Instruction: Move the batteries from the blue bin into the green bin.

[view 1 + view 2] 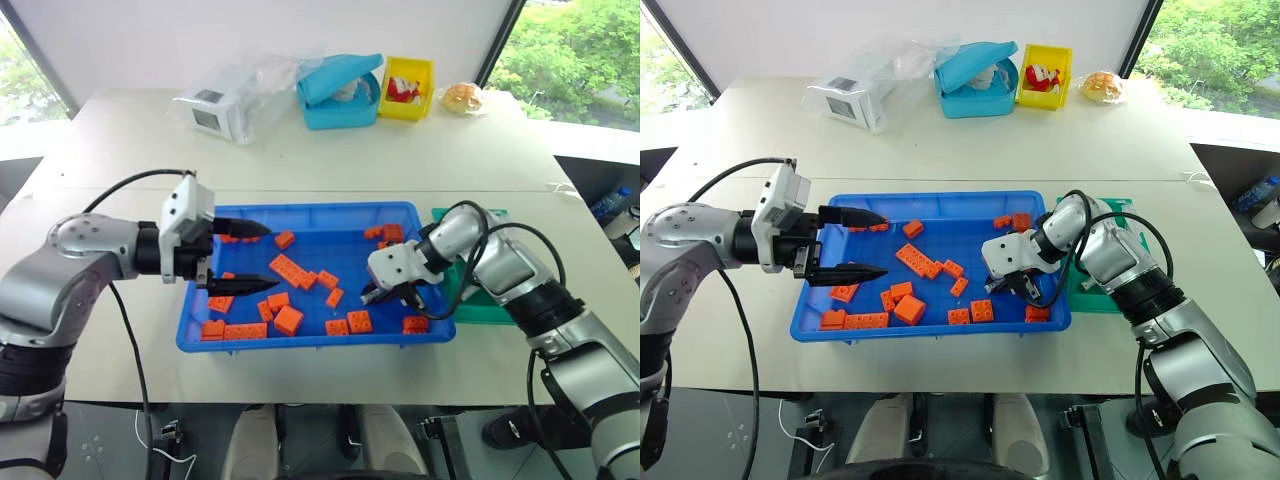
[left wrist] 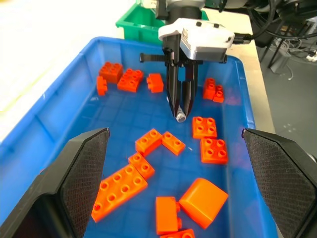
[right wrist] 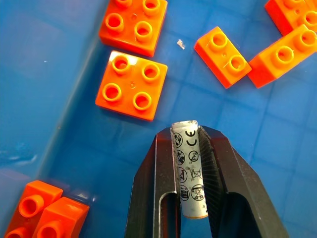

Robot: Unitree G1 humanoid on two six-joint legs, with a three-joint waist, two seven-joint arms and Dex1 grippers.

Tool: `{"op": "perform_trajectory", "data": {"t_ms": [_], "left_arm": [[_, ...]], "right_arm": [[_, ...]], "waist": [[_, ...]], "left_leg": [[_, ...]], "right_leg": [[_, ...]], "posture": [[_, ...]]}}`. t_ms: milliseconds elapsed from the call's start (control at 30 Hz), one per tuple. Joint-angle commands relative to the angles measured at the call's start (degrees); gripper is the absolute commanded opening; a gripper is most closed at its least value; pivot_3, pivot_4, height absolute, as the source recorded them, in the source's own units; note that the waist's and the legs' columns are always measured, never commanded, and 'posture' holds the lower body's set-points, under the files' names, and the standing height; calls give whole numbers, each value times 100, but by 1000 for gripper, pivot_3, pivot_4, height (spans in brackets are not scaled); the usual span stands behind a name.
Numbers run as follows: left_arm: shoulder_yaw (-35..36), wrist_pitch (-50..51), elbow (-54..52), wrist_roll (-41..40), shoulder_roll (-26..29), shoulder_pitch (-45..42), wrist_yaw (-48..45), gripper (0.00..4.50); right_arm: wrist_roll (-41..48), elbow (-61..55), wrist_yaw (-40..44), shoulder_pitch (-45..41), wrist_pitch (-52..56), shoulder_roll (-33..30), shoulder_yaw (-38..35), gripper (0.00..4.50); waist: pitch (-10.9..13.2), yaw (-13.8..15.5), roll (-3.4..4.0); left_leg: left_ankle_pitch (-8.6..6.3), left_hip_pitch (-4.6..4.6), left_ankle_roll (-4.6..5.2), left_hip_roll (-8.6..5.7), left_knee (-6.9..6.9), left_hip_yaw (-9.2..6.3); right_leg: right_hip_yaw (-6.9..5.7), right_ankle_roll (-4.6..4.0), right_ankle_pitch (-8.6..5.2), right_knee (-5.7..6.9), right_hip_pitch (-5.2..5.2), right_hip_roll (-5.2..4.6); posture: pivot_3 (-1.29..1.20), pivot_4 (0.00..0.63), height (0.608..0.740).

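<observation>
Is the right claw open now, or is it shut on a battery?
Shut on a battery. In the right wrist view the right claw has both fingers pressed against the battery, above the blue bin.

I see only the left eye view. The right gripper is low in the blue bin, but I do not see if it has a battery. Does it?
Observer: Yes. In the right wrist view the right gripper is shut on a battery, held lengthwise between the fingers.
Operator: Is the battery touching any brick?
Observer: No. The nearest orange brick lies apart from it on the blue bin floor.
Operator: And the left gripper?
Observer: The left gripper is open and holds nothing; bricks lie below its fingers.
</observation>
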Motion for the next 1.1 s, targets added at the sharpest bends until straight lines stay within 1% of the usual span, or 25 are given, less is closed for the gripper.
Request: {"op": "perform_trajectory", "data": {"t_ms": [33,100,167,267,333,400,500,567,600,700,767,800,933,1033,1100], "left_arm": [[-30,-143,69,55,-53,-169,-73,4500],[-69,-199,155,102,-79,-199,-120,4500],[-83,-246,228,145,-100,-204,-171,4500],[-71,-282,281,143,-99,-183,-225,4500],[-53,-307,304,133,-91,-146,-255,4500],[-20,-280,335,103,-81,-124,-282,4500],[-12,-308,423,117,-71,-130,-341,4500],[-40,-314,520,135,-85,-190,-386,4500],[-69,-309,584,146,-102,-254,-405,4500],[-176,-313,765,208,-159,-455,-444,4500],[-214,-319,848,251,-180,-545,-487,4500],[-213,-311,893,260,-172,-597,-524,4500],[-74,-357,1127,291,88,-671,-793,4500],[252,-305,1241,267,583,-513,-977,4500],[592,-250,1306,219,998,-256,-1114,4500]], "right_arm": [[121,-352,-2,-205,448,-204,-386,61],[663,-763,112,-474,1447,-405,-921,61],[1072,-1001,145,-653,2224,-680,-1401,61],[1382,-1065,73,-647,2838,-1253,-2021,61],[1476,-1019,-52,-421,3091,-1681,-2403,61],[1479,-989,-201,7,3142,-2069,-2723,61],[1431,-1052,-491,741,3099,-2373,-2980,61],[1476,-1186,-780,1112,3200,-2327,-3074,1102],[1492,-1223,-997,1180,3281,-2210,-3089,1543],[1394,-1132,-1595,1160,3196,-1906,-3062,3092],[1398,-1075,-1750,1137,3100,-1850,-3069,4187],[1443,-1032,-1743,1144,3007,-1876,-3113,4440],[1686,-651,-1411,1357,1949,-2123,-3565,4440],[2152,-322,-798,1626,1493,-2374,-4126,4440],[2408,-71,-448,1756,1421,-2560,-4408,4440]], "waist": [[1,2,1],[6,5,7],[10,10,14],[9,40,13],[8,73,11],[7,100,9],[8,106,10],[8,84,10],[9,58,12],[9,-18,12],[9,-17,12],[9,-12,12],[9,0,13],[11,8,13],[12,-6,14]], "left_leg": [[0,-1,0,0,0,0],[0,-5,0,0,0,0],[0,-14,0,0,2,1],[0,-13,0,0,0,-3],[-1,-14,1,0,-3,-5],[-2,-14,3,0,-3,-2],[-3,-13,3,-1,-3,0],[-3,-12,3,-1,-2,2],[-2,-10,3,0,-2,3],[-2,-10,3,0,-2,0],[-2,-9,3,0,-2,0],[-2,-9,3,-1,-2,0],[-2,-13,3,-1,-4,0],[-3,-15,4,-1,-5,0],[-4,-15,5,0,-6,0]], "right_leg": [[0,0,0,0,-1,0],[0,0,0,0,-4,0],[0,1,1,1,-13,-1],[-4,0,0,0,-13,-1],[-9,-1,-1,-8,-10,-2],[-7,-16,-9,-13,-10,-4],[-3,-16,-9,-12,-10,-4],[0,-15,-9,-11,-10,-3],[0,-14,-8,-8,-10,-2],[1,0,0,-5,-11,0],[1,1,0,-4,-11,0],[1,1,1,-3,-11,0],[-1,3,-1,-7,-13,0],[-1,5,-2,-10,-13,-1],[-2,5,-3,-12,-13,-1]], "posture": [[0,150,736],[0,150,736],[0,150,736],[0,150,736],[0,150,736],[0,150,736],[0,150,736],[0,150,736],[0,150,736],[0,150,736],[0,150,736],[0,150,736],[0,150,736],[0,150,736],[0,150,736]]}}
